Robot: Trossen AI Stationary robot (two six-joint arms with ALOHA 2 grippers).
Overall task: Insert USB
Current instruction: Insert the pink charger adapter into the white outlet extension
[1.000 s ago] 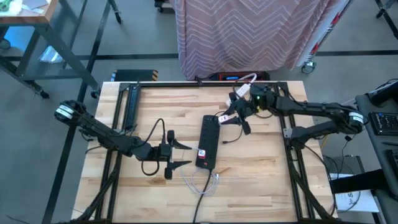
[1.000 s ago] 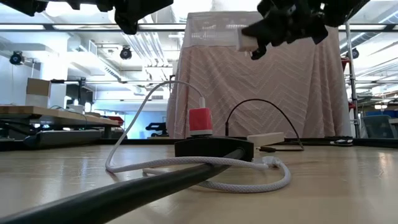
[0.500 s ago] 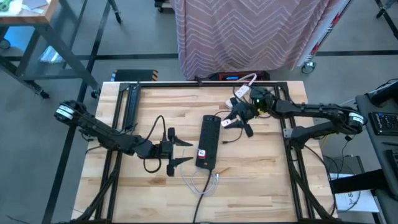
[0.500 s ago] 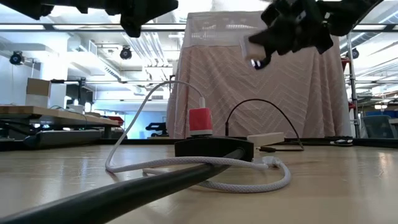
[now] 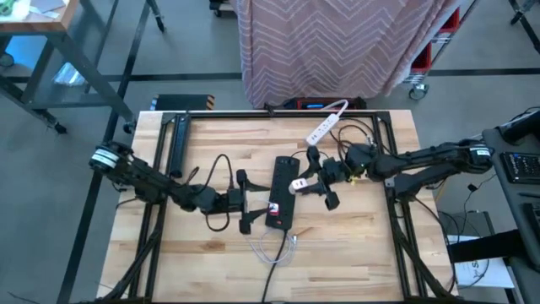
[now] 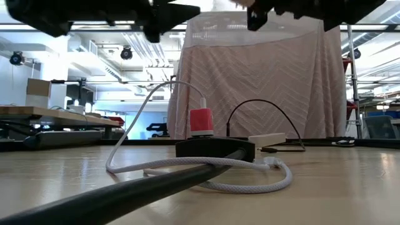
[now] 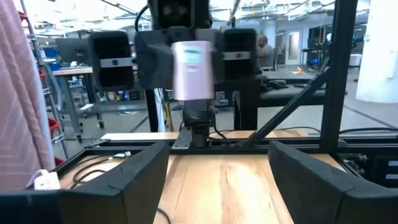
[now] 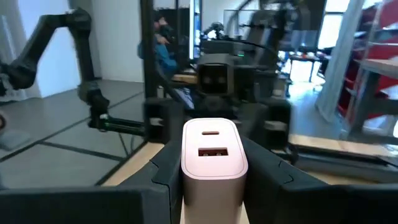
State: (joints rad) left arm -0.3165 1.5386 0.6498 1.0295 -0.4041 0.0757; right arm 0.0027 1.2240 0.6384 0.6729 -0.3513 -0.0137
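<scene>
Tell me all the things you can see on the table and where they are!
Table: one, light wood, under everything.
Power strip: one, black, middle of the table.
Red plug: one, standing on the black power strip's near end.
White cord: one, looped at the near end of the black strip.
White power strip: one, at the far edge.
Charger: one, white, held in the right pincer.
Left pincer: one, dark, open, left of the black strip.
Right pincer: one, dark, right of the strip.

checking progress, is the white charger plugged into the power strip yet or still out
Out. The right gripper holds the white charger in the air beside the power strip, not seated in it.
</scene>
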